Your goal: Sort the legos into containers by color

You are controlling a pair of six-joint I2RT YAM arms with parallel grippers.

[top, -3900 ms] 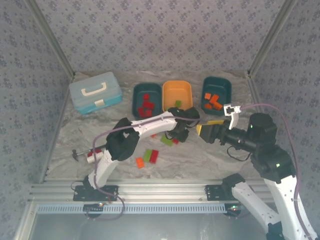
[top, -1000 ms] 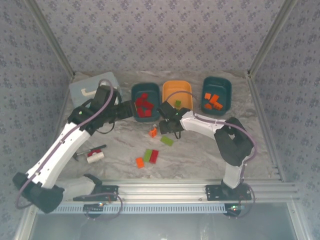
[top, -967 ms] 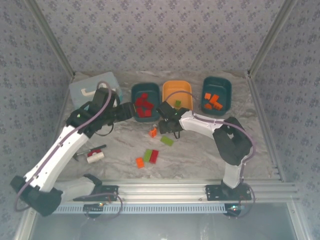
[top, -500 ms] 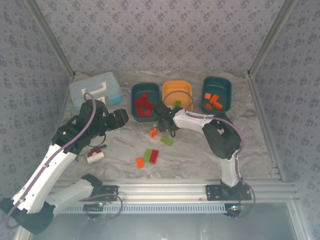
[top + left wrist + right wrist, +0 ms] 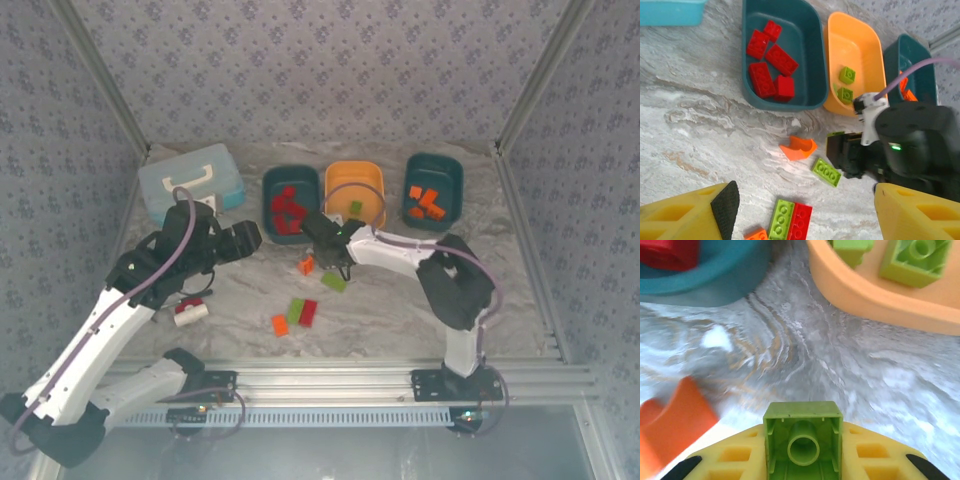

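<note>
My right gripper [image 5: 327, 243] hangs low over the table in front of the left teal tub [image 5: 270, 192] and the orange tub [image 5: 372, 181]. It is shut on a small green brick [image 5: 803, 440], held between the yellow fingers [image 5: 735, 460]. My left gripper [image 5: 805, 215] is open over the loose legos: an orange brick [image 5: 798, 148], a green one [image 5: 826, 172], a green [image 5: 781, 219] and red [image 5: 800, 222] pair, and another orange [image 5: 756, 235]. Red bricks lie in the left teal tub, green ones [image 5: 847, 75] in the orange tub, orange ones [image 5: 427, 203] in the right teal tub [image 5: 455, 180].
A light blue lidded case [image 5: 190, 183] stands at the back left. A white cylinder with a red end [image 5: 190, 312] lies on the left beside my left arm. Patterned walls close in the table on three sides.
My left gripper has drawn back from the teal tub of red bricks toward the left. My right gripper has shifted a little left, closer to the loose orange brick.
</note>
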